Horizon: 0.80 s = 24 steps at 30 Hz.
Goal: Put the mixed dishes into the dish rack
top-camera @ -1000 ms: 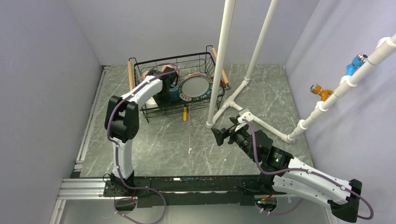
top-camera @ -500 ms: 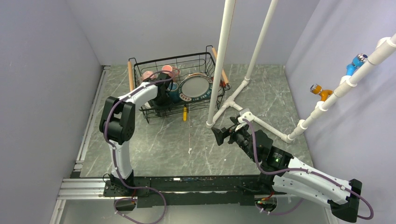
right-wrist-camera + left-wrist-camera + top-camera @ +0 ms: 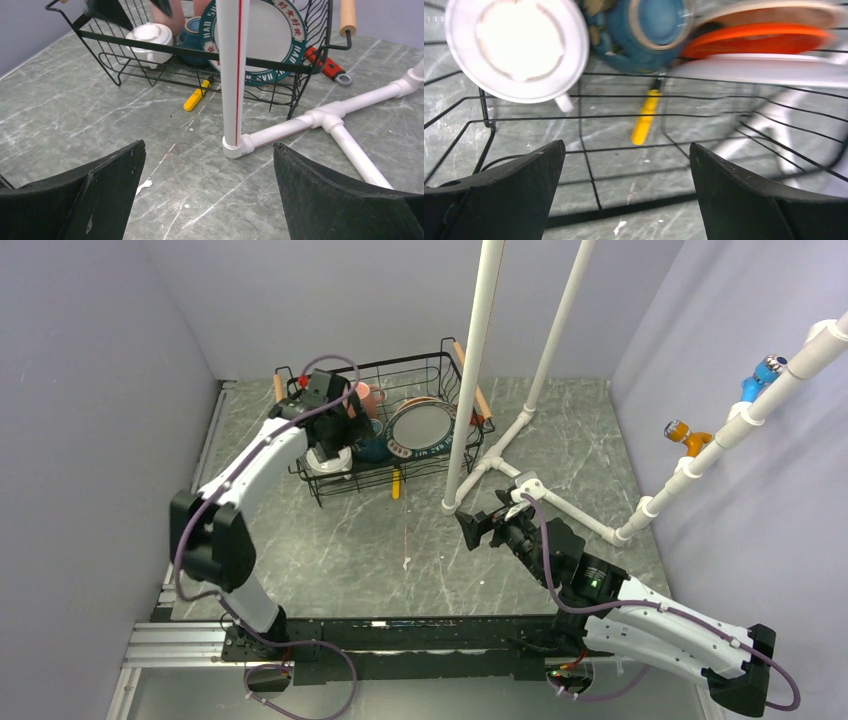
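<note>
left gripper spread wide, empty, above the black wire dish rack; inside, white handled cup, dark-blue bowl, patterned-rim plate partly behind a white pipe; pink mug mostly hidden. right gripper wide, empty.

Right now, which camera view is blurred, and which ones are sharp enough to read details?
Left wrist view: blur smears the top, worst on the cream dish with orange-red underside and the blue bowl; the white cup is soft but recognisable. Right wrist view: sharp, the lettering on the rim of the big plate is legible. Top external view: even light, no glare, sharp except for the motion-blurred left arm.
</note>
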### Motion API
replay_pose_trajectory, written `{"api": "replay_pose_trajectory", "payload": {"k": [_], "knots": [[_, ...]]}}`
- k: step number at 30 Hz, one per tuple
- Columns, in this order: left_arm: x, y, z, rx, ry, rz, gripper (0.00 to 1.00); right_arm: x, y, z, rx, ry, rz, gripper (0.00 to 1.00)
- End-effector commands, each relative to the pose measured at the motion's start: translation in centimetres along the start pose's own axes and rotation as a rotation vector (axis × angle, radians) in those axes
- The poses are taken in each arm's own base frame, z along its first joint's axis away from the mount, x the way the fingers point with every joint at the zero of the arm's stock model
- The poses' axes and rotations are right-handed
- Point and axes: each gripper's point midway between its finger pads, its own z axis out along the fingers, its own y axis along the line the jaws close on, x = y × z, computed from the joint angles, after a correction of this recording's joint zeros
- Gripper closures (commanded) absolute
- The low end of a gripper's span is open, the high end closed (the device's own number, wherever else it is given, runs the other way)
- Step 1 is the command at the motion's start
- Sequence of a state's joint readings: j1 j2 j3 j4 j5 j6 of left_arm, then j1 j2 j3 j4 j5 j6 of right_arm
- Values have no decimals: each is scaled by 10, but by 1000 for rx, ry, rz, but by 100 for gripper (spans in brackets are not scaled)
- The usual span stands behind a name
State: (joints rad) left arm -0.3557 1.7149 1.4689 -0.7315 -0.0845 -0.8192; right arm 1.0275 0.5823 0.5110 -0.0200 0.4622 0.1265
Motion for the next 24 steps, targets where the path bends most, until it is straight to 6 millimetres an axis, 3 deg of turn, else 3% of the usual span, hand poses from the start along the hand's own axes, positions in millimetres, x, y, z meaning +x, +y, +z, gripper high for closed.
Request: {"api": "replay_pose_trajectory", "payload": {"k": [1, 6, 9, 13, 17, 24], "knots": [[-49, -48, -87, 235, -184, 90, 0, -31, -9, -7, 54, -60, 54, 0], [-71, -67, -161, 370, -302, 151, 1, -45, -23, -14, 129, -64, 73, 0], [-73, -76, -209, 494, -381, 192, 1, -53, -36, -20, 203, -51, 76, 0], [-70, -71, -275, 614, -498, 220, 1, -66, -49, -30, 269, -55, 90, 0], [-63, -56, -340, 710, -635, 241, 0, -93, -58, -48, 282, -105, 125, 0], [-31, -5, -433, 827, -879, 274, 1, -140, -69, -73, 283, -217, 170, 0]]}}
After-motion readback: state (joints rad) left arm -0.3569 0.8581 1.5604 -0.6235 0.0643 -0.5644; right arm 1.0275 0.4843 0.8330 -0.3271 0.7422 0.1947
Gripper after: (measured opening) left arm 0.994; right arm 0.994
